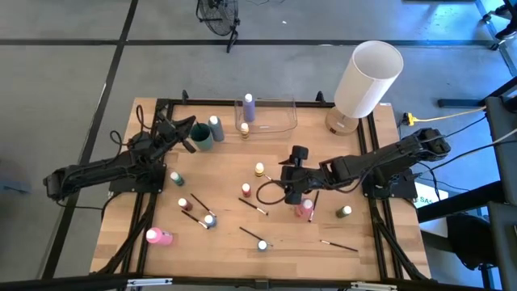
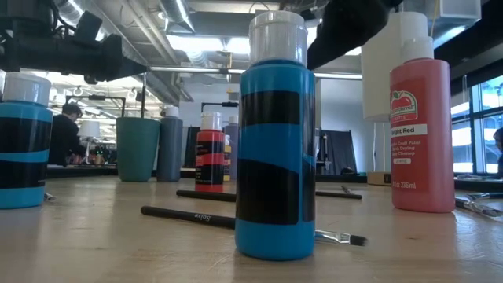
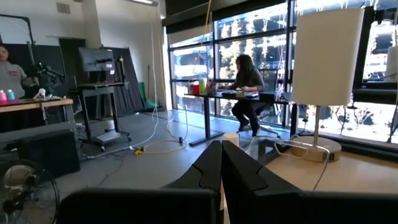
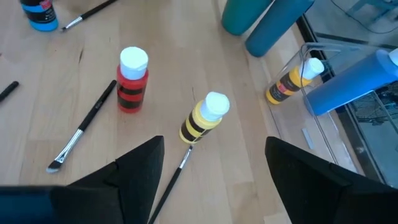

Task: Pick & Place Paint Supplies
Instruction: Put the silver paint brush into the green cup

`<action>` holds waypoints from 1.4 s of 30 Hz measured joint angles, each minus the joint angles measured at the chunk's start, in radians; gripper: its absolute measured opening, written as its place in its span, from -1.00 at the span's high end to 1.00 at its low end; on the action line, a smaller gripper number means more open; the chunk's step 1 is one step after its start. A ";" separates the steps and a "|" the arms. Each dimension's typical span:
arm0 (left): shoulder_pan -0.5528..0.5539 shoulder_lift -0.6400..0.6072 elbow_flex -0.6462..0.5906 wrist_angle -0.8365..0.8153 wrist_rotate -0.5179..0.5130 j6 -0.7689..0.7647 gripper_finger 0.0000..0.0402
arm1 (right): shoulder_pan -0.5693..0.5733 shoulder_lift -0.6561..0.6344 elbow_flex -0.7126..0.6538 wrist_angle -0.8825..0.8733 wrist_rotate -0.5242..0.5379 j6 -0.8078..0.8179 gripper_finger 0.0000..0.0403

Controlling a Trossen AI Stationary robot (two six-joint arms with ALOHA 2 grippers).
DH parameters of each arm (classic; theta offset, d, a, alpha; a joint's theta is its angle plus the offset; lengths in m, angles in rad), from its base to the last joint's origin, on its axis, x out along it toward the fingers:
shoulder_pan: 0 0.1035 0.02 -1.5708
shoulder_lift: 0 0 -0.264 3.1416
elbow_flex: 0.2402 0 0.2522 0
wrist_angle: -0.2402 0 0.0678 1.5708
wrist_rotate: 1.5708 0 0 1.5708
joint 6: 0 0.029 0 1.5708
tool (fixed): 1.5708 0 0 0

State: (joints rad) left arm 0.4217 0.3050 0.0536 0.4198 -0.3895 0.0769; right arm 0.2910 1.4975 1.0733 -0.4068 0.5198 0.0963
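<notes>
L gripper [image 1: 191,127] parked at table's back-left, fingers pressed together, empty, prob just waiting. Paint bottles lie scattered over the wooden table [image 1: 226,242], brushes among them. Yellow bottle [image 4: 204,118] stands mid-table; R gripper [image 1: 296,187] hovers near it, jaws wide apart, likely lining up a grab. Clear container [image 1: 279,120] at back. Workshop beyond: desks, big windows.

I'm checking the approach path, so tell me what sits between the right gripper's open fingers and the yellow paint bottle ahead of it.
In the right wrist view, only bare wood and a thin paintbrush lie between the right gripper and the yellow bottle.
</notes>
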 joint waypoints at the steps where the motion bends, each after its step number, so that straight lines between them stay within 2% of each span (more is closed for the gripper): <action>1: 0.000 0.000 0.000 -0.002 0.008 -0.001 0.99 | -0.002 0.000 0.000 0.000 0.000 0.000 -0.41; 9: 0.000 0.000 0.000 -0.075 0.019 -0.038 0.99 | -0.004 0.000 0.000 0.001 -0.008 0.000 -0.41; 31: 0.000 0.000 0.000 -0.068 0.006 -0.049 0.99 | -0.004 0.000 0.000 0.001 -0.035 0.000 -0.41; 33: 0.000 0.000 0.000 -0.026 -0.035 -0.101 0.99 | -0.004 0.000 0.000 0.001 -0.035 0.000 -0.41; 37: 0.000 0.000 0.000 0.013 -0.220 -0.296 0.99 | -0.004 0.000 0.000 0.001 -0.035 0.000 -0.41; 39: 0.000 0.000 0.000 0.011 -0.239 -0.312 0.99 | -0.004 0.000 0.000 0.001 -0.035 0.000 -0.41; 42: 0.000 0.000 0.000 -0.004 -0.190 -0.296 0.99 | -0.004 0.000 0.000 0.000 -0.035 0.000 -0.41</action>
State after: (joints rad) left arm 0.4217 0.3050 0.0536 0.4158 -0.5794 -0.2190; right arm 0.2871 1.4975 1.0733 -0.4069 0.4850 0.0963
